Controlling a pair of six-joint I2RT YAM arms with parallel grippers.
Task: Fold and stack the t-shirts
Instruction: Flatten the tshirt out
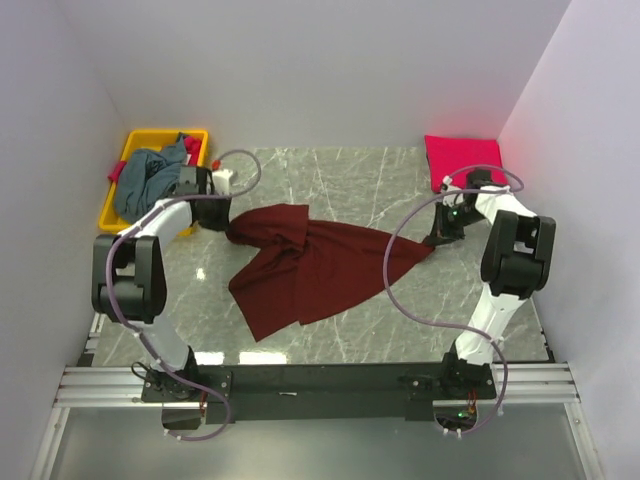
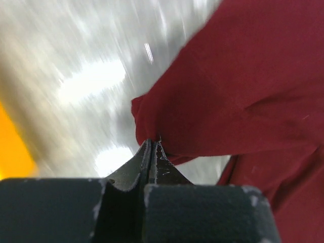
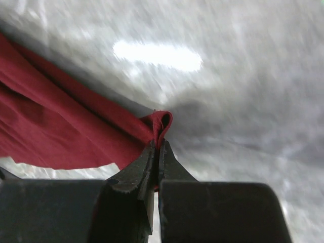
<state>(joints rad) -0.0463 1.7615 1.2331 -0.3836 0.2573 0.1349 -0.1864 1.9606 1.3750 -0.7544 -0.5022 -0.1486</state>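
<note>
The dark maroon t-shirt (image 1: 310, 265) lies crumpled and stretched across the middle of the table. My left gripper (image 1: 222, 224) is shut on its left edge; the left wrist view shows the jaws (image 2: 152, 143) pinching a fold of the maroon cloth (image 2: 243, 91). My right gripper (image 1: 433, 240) is shut on its right tip; the right wrist view shows the jaws (image 3: 157, 144) clamped on a loop of the cloth (image 3: 66, 131). A bright pink-red t-shirt (image 1: 462, 160) lies folded at the back right. A grey-blue t-shirt (image 1: 150, 178) hangs in the bin.
A yellow plastic bin (image 1: 138, 144) stands at the back left beside my left arm, also a blurred yellow patch in the left wrist view (image 2: 12, 152). White walls close in the marble table (image 1: 370, 185) on three sides. A metal rail (image 1: 320, 385) runs along the near edge.
</note>
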